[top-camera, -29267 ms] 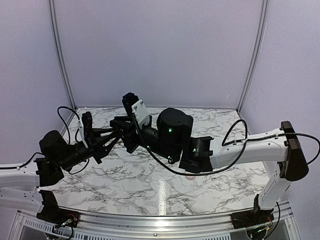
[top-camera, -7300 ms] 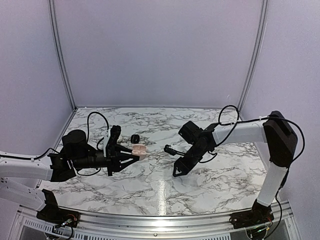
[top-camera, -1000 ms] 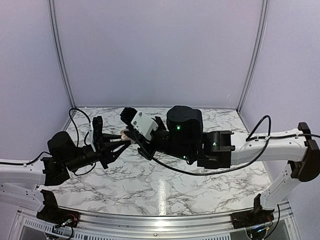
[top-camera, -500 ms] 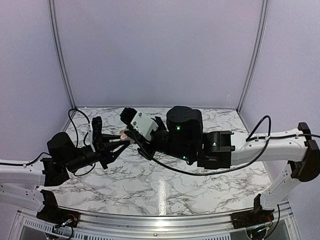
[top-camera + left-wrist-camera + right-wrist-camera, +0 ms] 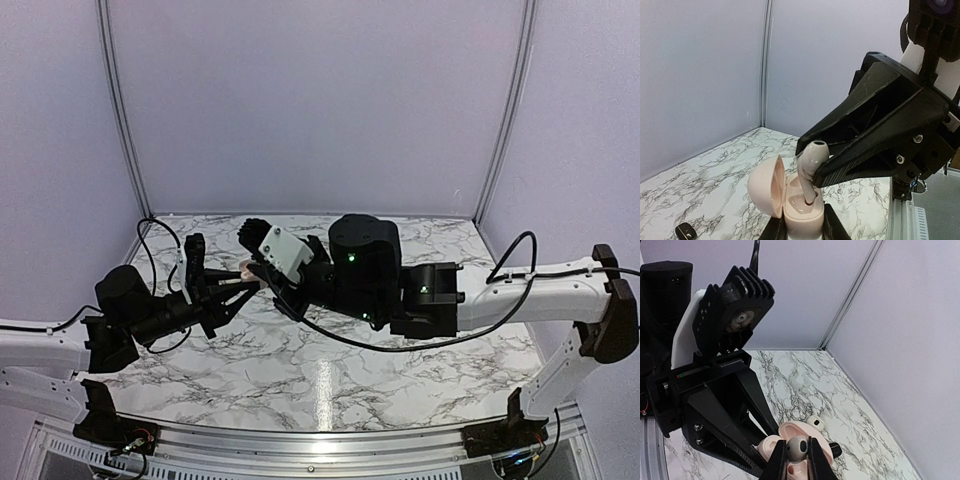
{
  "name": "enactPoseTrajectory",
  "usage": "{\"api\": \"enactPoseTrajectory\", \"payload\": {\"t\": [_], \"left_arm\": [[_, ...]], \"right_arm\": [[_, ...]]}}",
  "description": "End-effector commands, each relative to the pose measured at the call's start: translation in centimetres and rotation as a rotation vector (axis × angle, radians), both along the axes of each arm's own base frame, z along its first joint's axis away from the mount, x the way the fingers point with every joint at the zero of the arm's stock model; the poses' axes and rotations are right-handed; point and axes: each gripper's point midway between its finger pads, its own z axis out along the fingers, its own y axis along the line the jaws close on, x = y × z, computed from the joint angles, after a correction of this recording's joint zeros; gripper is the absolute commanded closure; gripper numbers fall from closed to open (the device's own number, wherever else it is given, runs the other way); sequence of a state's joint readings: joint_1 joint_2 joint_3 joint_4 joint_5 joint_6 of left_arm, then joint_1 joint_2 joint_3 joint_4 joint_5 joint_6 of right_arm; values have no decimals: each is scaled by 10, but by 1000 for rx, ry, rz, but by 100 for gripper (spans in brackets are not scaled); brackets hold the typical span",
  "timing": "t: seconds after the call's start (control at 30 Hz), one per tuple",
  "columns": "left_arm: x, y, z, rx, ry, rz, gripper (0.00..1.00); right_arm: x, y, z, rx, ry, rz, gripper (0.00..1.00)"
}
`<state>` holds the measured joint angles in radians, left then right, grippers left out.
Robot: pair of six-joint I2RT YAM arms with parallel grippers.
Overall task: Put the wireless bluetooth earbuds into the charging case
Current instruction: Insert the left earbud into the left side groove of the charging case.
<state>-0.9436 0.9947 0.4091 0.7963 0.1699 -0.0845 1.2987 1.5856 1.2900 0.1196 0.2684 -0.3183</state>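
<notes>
Right gripper point(image 5: 797, 460) almost closed, pinching head of white earbud point(image 5: 813, 154). Stem points down, tip inside well of open pink case point(image 5: 764, 184). Left gripper point(image 5: 804, 226) fingers pressed against case base from both sides. Case held above counter point(image 5: 700, 195), lid swung open to one side. Both grippers meet over far-left part of counter, nearer left edge than right. Small white case-like object loose on counter just beyond case. Small black case-like object also on counter, apart from case.
</notes>
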Motion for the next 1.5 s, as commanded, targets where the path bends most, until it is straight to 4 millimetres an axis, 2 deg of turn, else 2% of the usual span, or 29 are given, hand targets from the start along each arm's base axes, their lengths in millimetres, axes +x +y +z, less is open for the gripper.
{"api": "enactPoseTrajectory", "payload": {"t": [0.0,0.3,0.47,0.63,0.77,0.87,1.0,1.2,1.47], "left_arm": [[1,8,24,-81,-41,33,100],[2,11,24,-88,-44,42,100],[3,13,22,-87,-37,45,100],[-4,10,22,-65,-84,8,100],[-6,12,25,-64,-112,10,100],[-5,13,29,-79,-106,18,100],[0,14,32,-92,-89,39,100],[1,13,34,-95,-91,39,100],[1,9,31,-84,-88,28,100]], "right_arm": [[-2,7,-25,-56,33,12,95],[-1,5,-25,-69,28,7,94],[-13,5,-21,-64,30,72,96],[-20,12,-27,-86,57,125,97],[-15,12,-33,-100,63,93,97],[-2,8,-35,-89,75,25,96],[6,4,-33,-69,96,-16,92],[12,2,-28,-41,115,-30,80],[15,2,-24,-25,123,-29,73]]}}
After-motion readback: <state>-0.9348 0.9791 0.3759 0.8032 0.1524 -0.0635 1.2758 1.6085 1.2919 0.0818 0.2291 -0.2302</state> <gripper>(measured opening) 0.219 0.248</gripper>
